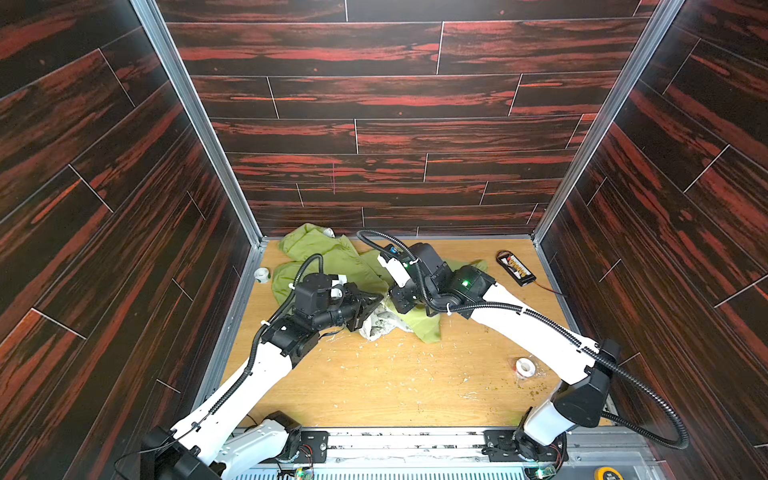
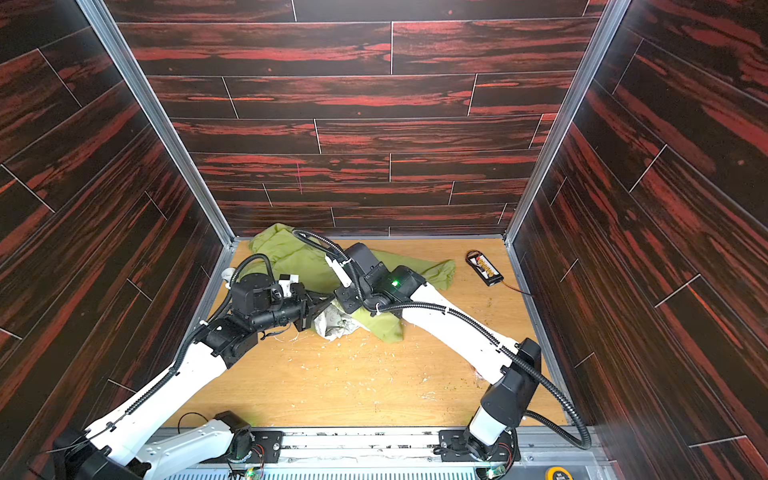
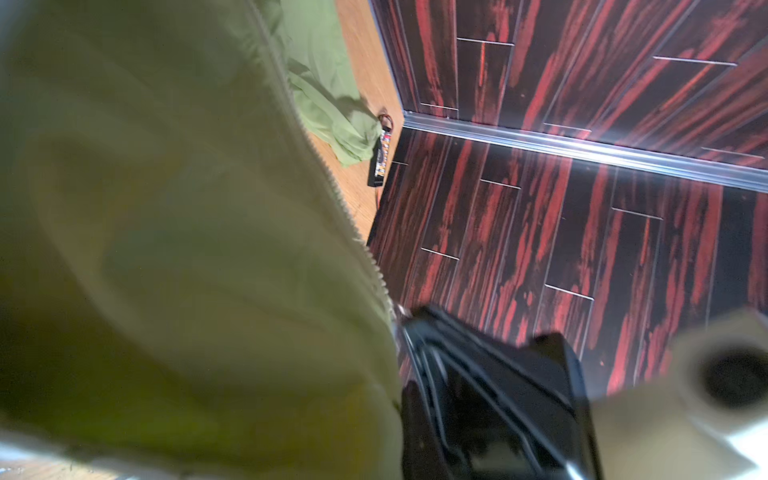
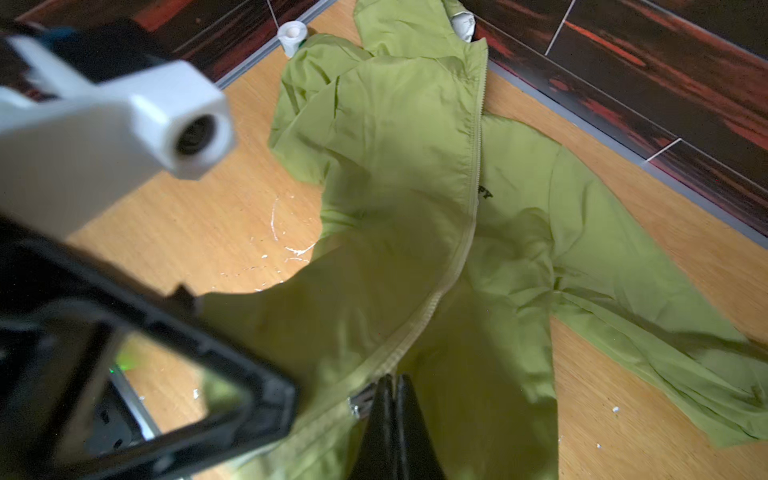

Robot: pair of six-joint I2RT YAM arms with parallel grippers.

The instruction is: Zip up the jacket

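One lime-green jacket [image 1: 332,257] lies spread on the wooden surface [image 1: 395,382], its hood end toward the far-left corner and its near end bunched between the two arms, where white lining [image 1: 380,324] shows. Its pale zipper [image 4: 473,187] runs from the collar down to a metal slider [image 4: 360,405]. The right tool [image 4: 390,380] is pressed together, pinching at that slider. The left tool [image 3: 401,318] is pressed together on the jacket's toothed front edge. A white tape roll [image 1: 262,274] sits just beside a sleeve, and a black board [image 1: 515,266] lies well apart at the far right.
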